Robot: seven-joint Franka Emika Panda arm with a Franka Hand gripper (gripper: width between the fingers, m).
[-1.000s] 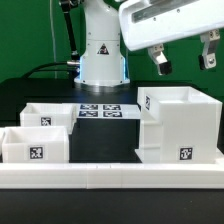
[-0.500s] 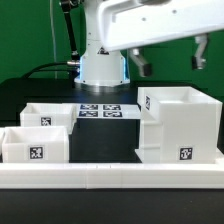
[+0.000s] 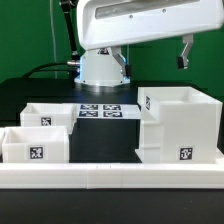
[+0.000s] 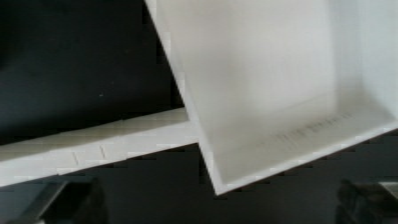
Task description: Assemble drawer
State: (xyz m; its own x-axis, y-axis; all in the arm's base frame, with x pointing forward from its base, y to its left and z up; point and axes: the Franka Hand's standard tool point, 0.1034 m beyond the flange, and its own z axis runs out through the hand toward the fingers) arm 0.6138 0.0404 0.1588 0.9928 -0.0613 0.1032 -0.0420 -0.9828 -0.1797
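While the end effector (image 3: 153, 55) hangs wide and empty above it, the tall, boxy, smooth white plastic housing (image 3: 180, 125) stands upright.

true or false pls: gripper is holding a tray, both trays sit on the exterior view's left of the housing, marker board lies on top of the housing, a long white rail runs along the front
1. The gripper holds a tray. False: the gripper hangs open and empty above the parts.
2. Both trays stand to the exterior view's left of the housing. True: back tray, front tray, housing.
3. The marker board lies on top of the housing. False: the marker board lies flat on the table.
4. A long white rail runs along the front. True: the rail.
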